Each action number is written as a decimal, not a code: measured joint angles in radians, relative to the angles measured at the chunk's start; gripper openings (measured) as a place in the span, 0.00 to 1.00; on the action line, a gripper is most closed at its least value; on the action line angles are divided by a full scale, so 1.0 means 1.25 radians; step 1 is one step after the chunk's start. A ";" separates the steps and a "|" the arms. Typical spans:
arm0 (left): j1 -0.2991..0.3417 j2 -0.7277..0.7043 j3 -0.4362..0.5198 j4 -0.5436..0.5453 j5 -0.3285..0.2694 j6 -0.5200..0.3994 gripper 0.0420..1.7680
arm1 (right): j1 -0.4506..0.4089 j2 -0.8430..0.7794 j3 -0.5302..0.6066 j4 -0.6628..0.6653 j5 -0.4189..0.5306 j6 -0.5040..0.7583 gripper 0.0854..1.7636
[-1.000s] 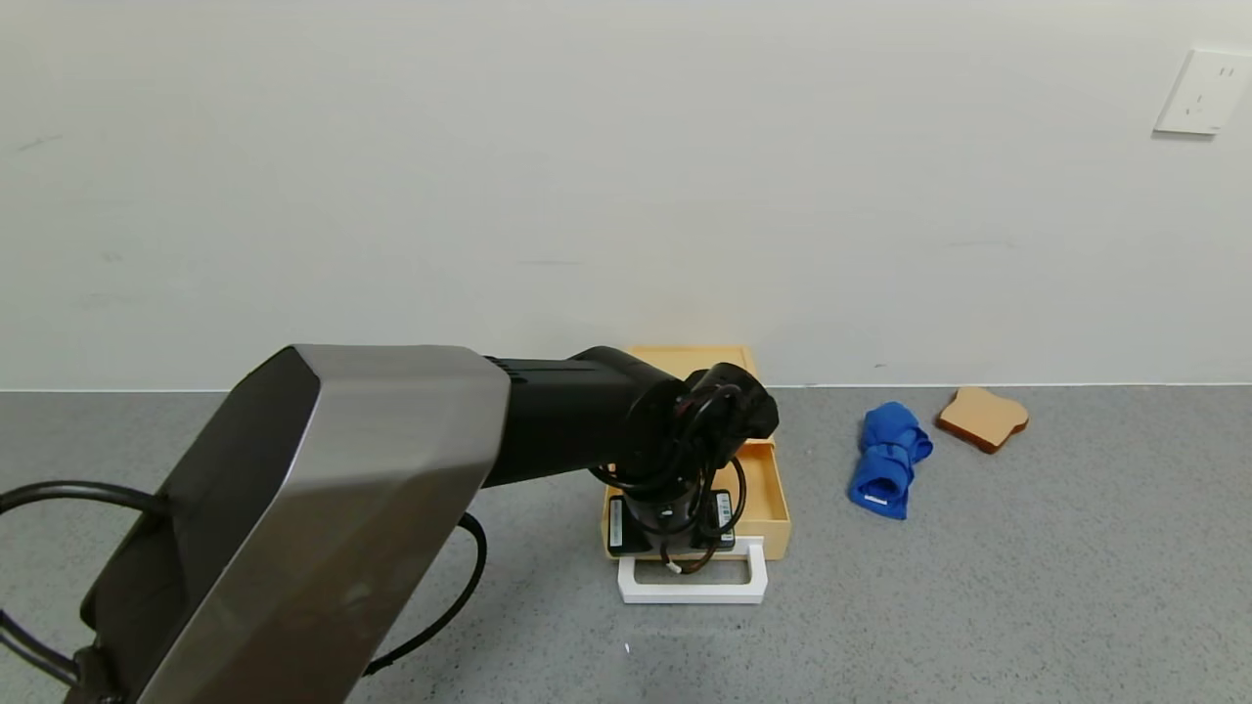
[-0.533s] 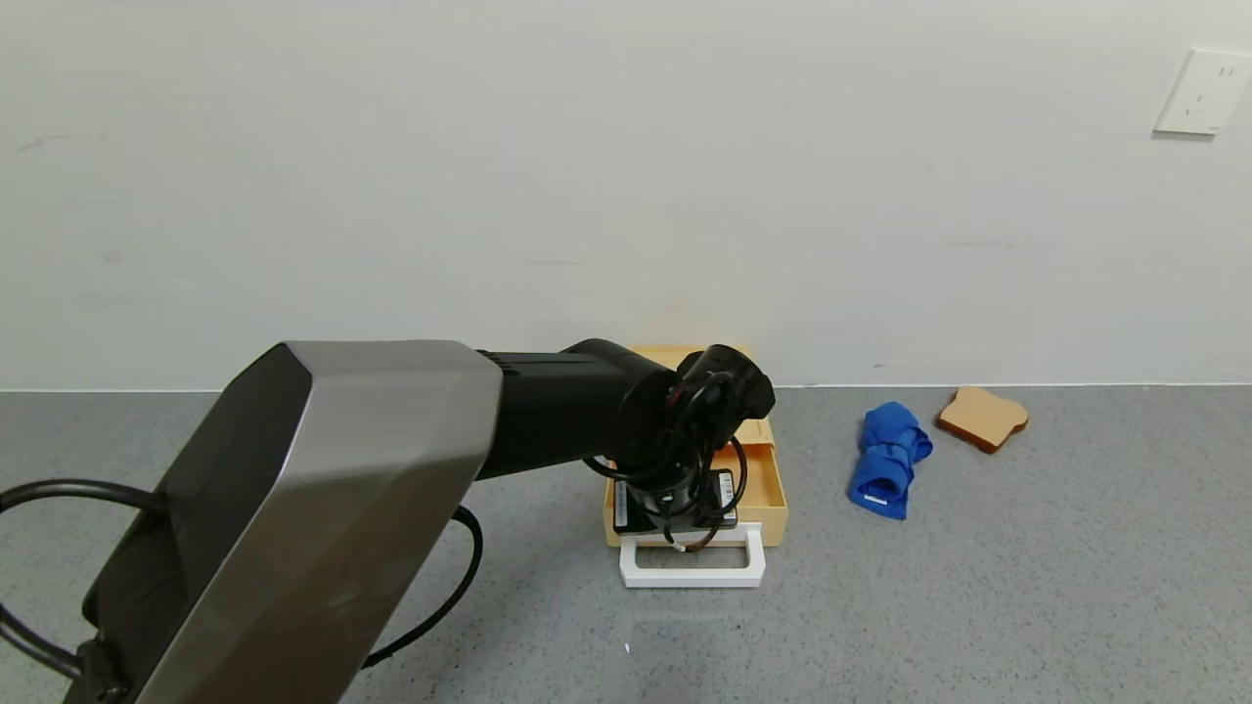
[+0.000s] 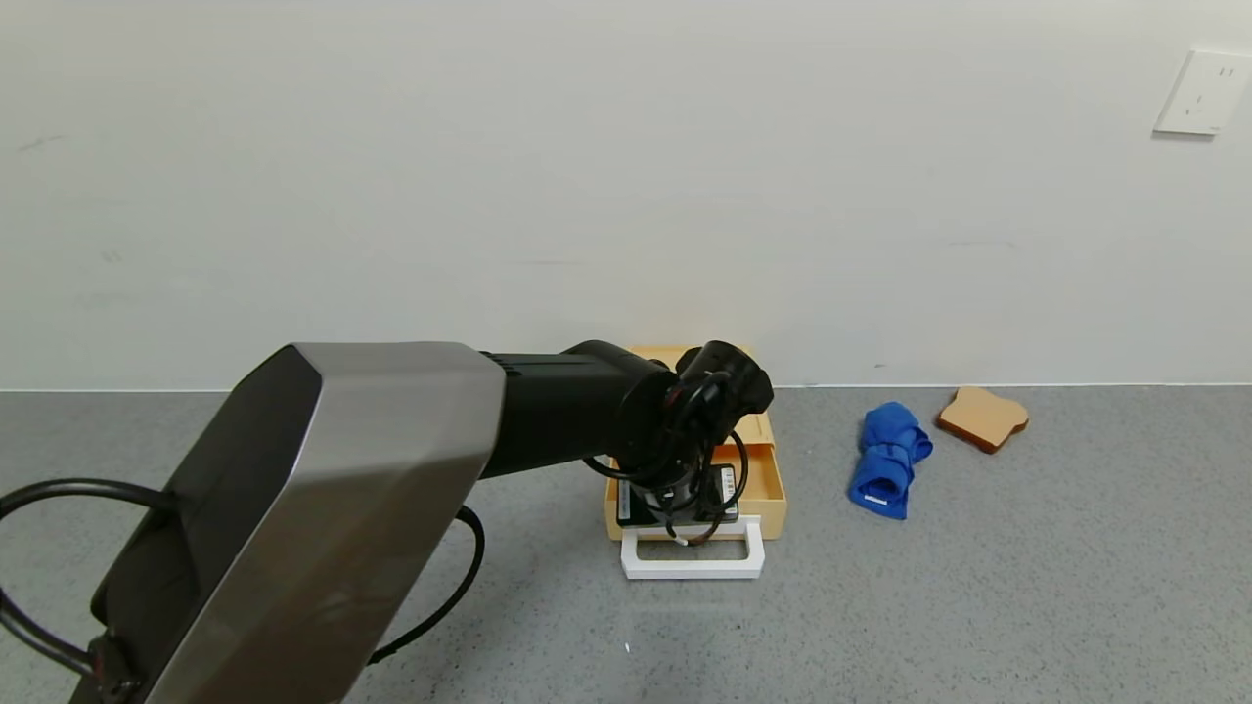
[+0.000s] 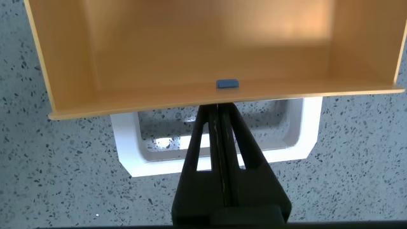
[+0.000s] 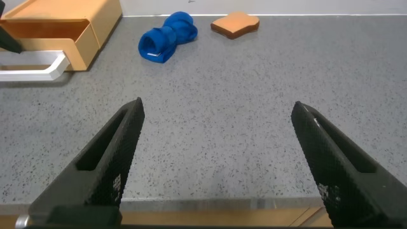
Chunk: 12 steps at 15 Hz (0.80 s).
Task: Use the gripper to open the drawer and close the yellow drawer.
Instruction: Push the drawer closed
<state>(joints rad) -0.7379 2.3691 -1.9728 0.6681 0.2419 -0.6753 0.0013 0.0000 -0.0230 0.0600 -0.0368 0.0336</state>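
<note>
A: Sliding partway out of its pale yellow-tan plastic box, the drawer [image 3: 729, 481] sits at the far middle of the grey speckled table [image 3: 978, 587], against the wall, its white rectangular loop handle [image 3: 693, 560] facing the near side.

B: Where is the left end effector [image 4: 219, 117]?

A: Directly above the handle, fingers pressed together, their tip at the drawer's front wall. The tray lies just beyond it, toward the wall, and its travel runs near to far. So closing looks like a straight push away.

B: The right end effector [image 5: 216, 152]?

A: Spread wide, held level well above the table's near edge, well to the right; the left arm is far nearer. A blue rolled cloth [image 3: 888, 458] and a bread slice [image 3: 982, 417] lie right of the drawer.
</note>
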 joint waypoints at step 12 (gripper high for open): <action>0.027 0.015 -0.003 -0.121 0.004 0.051 0.04 | 0.000 0.000 0.000 -0.001 0.000 0.000 0.96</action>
<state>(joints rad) -0.7036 2.3881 -1.9762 0.5174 0.2466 -0.6119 0.0013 0.0000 -0.0230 0.0591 -0.0364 0.0336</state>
